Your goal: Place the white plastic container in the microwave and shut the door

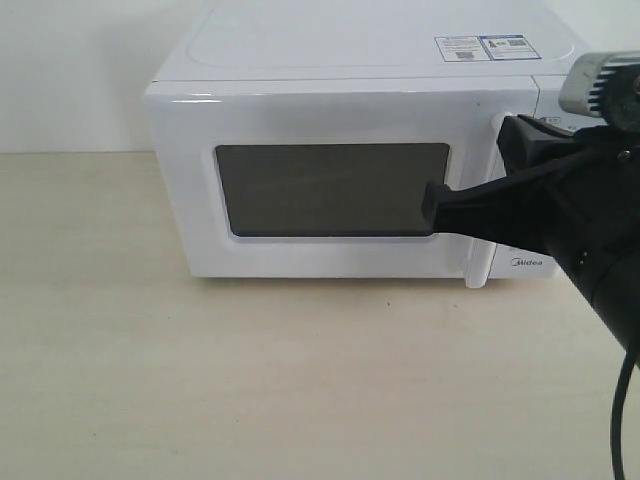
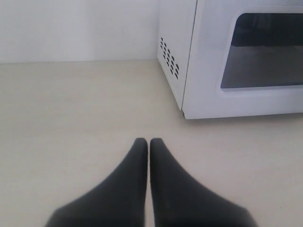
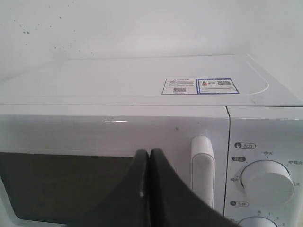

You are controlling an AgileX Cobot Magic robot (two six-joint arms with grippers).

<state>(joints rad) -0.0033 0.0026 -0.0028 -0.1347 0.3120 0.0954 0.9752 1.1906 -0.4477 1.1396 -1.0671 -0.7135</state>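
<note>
The microwave (image 1: pixel 380 45) stands on a pale wood-grain surface (image 1: pixel 300 380) against a white wall (image 1: pixel 70 70). Its door (image 1: pixel 330 115) is fully closed, flush with the front. The dark window (image 1: pixel 330 188) hides whatever is behind it, so I cannot tell where the white plastic container is.

The right gripper (image 1: pixel 432 205) reaches in from the right of the exterior view. Its two black fingers are pressed together with nothing between them. The tip sits in front of the top of the vertical bar handle (image 1: pixel 481 264), just right of the window. Whether the tip touches the door cannot be told. In the right wrist view the same closed gripper (image 3: pixel 149 153) points at the door near the top of the window. There the handle (image 3: pixel 202 165) is close at its side and a round knob (image 3: pixel 266 179) lies further along the control panel.

Two stickers (image 1: pixel 480 47) lie flat on top of the microwave near its right front corner.

The left gripper (image 2: pixel 149 142) is also closed and empty, its fingers meeting along a thin seam. It is over bare surface in front of the microwave's left front corner, well apart from it. The left side wall of the microwave shows rows of small vent slots (image 2: pixel 169 57).
</note>
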